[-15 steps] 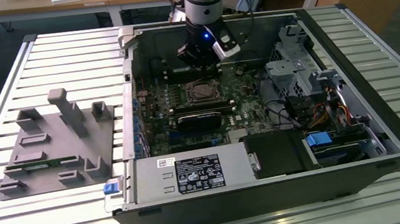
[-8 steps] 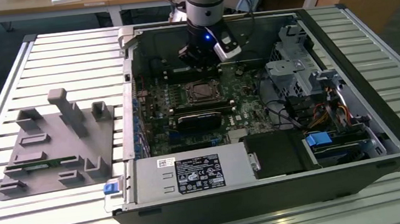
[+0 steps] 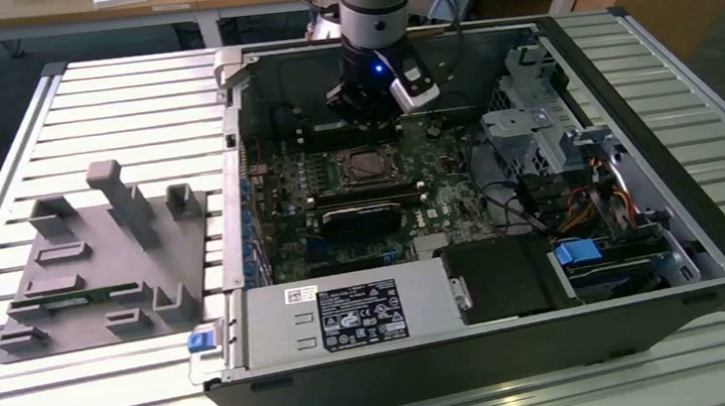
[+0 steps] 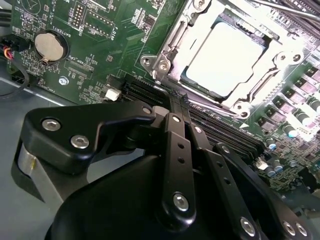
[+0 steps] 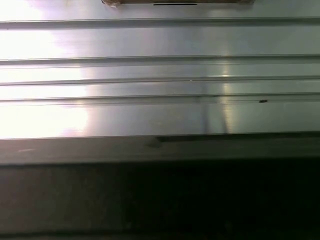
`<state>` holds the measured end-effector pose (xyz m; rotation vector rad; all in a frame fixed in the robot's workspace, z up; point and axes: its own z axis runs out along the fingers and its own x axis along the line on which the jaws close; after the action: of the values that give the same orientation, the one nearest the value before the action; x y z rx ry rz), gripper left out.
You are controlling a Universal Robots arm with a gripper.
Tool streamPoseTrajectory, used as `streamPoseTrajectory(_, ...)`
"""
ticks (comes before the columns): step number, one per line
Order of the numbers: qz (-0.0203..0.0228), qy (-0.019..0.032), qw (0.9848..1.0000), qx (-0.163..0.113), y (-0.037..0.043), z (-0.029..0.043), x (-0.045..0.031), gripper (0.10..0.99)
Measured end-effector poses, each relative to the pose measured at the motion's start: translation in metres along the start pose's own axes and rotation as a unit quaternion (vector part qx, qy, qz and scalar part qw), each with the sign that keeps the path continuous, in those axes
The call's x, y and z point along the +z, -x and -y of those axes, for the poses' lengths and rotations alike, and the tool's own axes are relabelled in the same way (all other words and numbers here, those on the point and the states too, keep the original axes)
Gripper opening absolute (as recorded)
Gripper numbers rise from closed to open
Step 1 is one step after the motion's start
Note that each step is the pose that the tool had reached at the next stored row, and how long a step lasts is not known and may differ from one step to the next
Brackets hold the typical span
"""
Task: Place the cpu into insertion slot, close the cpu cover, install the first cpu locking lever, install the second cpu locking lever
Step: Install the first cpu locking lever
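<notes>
The cpu (image 4: 225, 57) lies flat in the insertion slot (image 3: 366, 166) on the green motherboard, its pale metal top showing. The silver cpu cover (image 4: 176, 47) lies down around it, framing the chip through its window. My gripper (image 3: 366, 123) hangs inside the open computer case, just above and behind the socket in the exterior view. In the second wrist view my gripper (image 4: 176, 98) is shut, its black fingers together with nothing between them, a short way off the socket's near corner.
A long black block (image 3: 364, 215) lies just in front of the socket. A grey power supply box (image 3: 347, 316) fills the case's front. A drive cage and cables (image 3: 536, 136) crowd the exterior view's right. A grey fixture (image 3: 101, 258) stands on the slatted table (image 5: 160, 75).
</notes>
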<state>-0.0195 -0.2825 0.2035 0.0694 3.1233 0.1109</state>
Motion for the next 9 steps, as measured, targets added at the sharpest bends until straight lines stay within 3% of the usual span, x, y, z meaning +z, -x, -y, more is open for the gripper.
streamPoseTrajectory(3,0.0001,-0.0001,1.0000,0.000,0.0002,0.0000,0.0007,0.106)
streamPoseTrajectory(9,0.0001,-0.0051,1.0000,0.000,0.0003,0.0002,0.0028,0.106)
